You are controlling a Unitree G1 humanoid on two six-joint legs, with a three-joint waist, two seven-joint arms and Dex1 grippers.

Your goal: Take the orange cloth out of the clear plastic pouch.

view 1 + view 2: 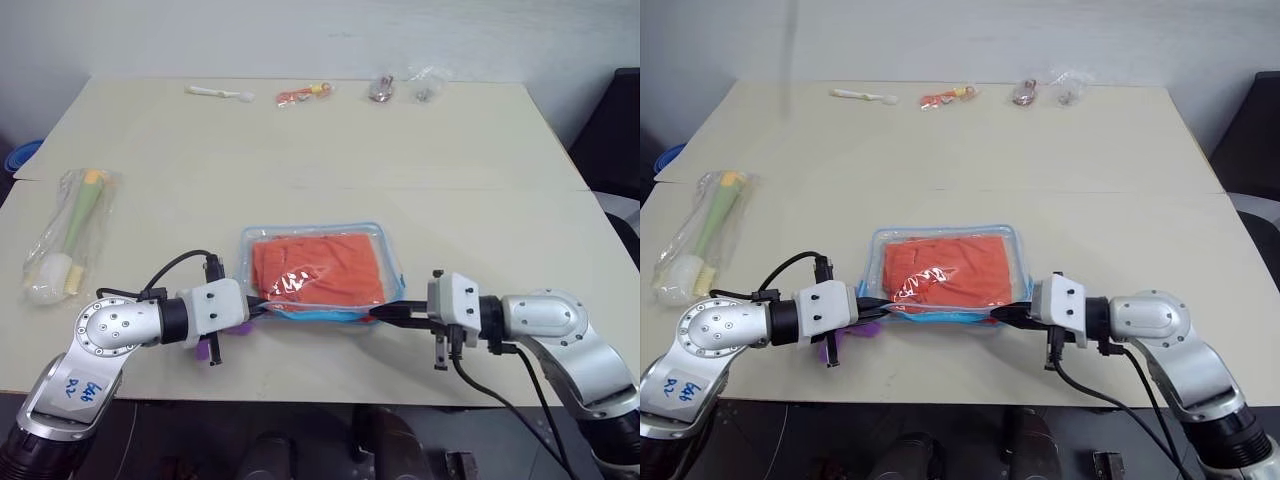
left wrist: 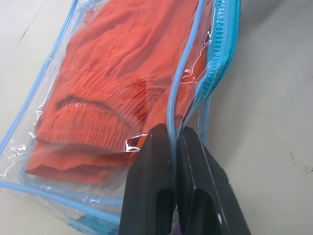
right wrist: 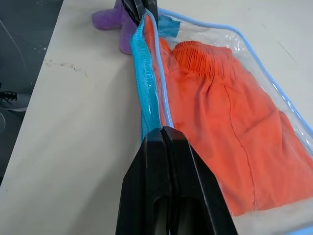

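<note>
Orange cloth (image 1: 320, 268) is lying folded inside the clear plastic pouch (image 1: 392, 262) on the counter (image 1: 300, 150), beyond both pincers. Left pincer (image 1: 262, 309) and right pincer (image 1: 380, 312) are each clamping one end of the near zipper edge (running crosswise between them), neither arm nearer.

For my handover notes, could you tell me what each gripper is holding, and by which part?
Both hold the pouch by its near, zippered edge: the left gripper shut on the blue trim at one end, the right gripper at the other.

Beige table (image 1: 300, 150) against a pale wall (image 1: 300, 30); dark floor below.
</note>
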